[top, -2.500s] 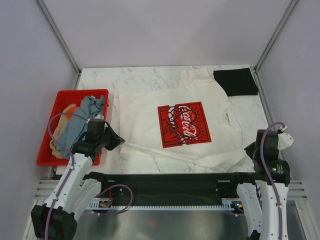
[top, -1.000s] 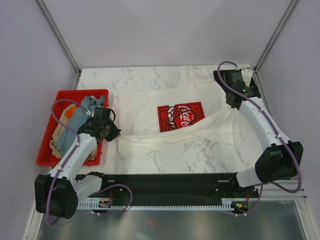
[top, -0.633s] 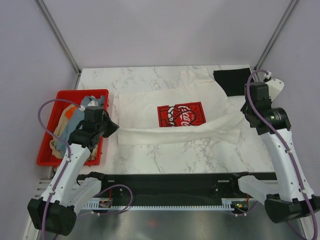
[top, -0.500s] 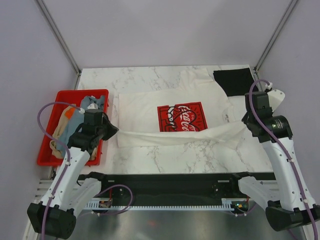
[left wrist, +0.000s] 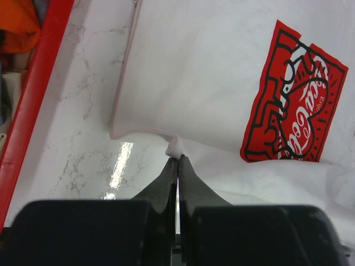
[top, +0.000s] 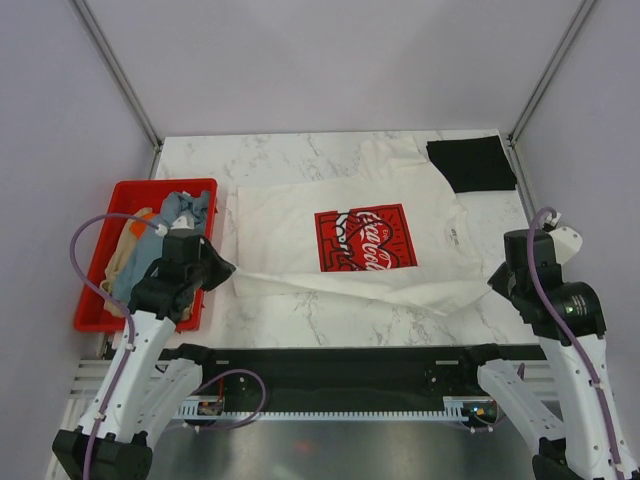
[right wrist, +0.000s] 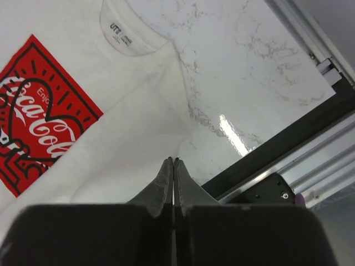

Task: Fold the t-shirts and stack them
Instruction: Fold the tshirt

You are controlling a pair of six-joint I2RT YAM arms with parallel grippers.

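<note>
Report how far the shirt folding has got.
Done: black shirt lies folded in the far right corner. In hand: the left hand and right hand pinch the near edge of the white shirt, mostly flat. Left: the shirts heaped in the crate.

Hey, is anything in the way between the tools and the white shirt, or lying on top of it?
Nothing visible. The left tool and right tool are each shut on the near edge of the cream-white t-shirt. Its printed front is bare, and the folded black t-shirt lies off by the far right sleeve.
</note>
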